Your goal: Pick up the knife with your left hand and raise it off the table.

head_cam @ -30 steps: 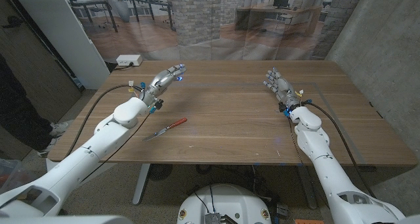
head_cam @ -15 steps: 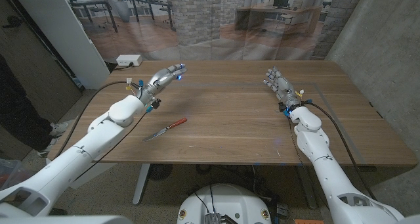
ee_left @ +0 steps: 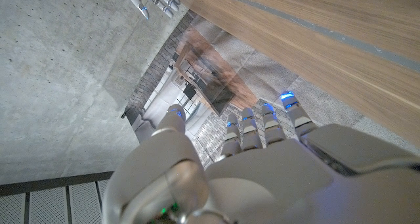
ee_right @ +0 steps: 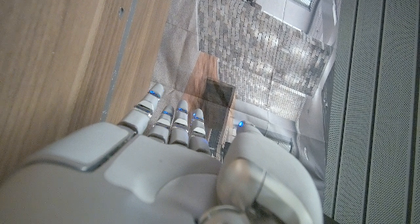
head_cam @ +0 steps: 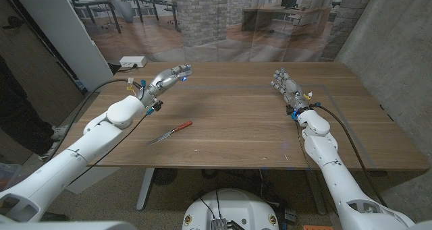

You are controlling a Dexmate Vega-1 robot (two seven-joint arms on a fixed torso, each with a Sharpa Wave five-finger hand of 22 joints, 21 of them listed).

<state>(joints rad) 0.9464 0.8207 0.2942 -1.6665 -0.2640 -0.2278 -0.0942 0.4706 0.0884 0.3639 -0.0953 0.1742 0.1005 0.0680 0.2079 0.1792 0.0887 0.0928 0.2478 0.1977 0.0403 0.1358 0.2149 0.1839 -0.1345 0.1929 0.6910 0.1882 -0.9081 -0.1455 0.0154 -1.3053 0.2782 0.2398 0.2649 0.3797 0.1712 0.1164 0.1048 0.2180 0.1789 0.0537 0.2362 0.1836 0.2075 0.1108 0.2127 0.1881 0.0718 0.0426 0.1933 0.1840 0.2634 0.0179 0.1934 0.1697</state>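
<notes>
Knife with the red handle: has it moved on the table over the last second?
No. The knife lies at the same spot and angle on the wooden table, apart from the left hand.

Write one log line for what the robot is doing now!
left hand: open, apart from knife | knife: on table | right hand: open, idle

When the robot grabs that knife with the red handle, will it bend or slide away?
The thin knife with the red handle and grey blade looks stiff, so it probably won't bend. It lies flat on the smooth wooden table, so it may skid if nudged and could be hard to get fingers under. The open left hand holds nothing.
</notes>
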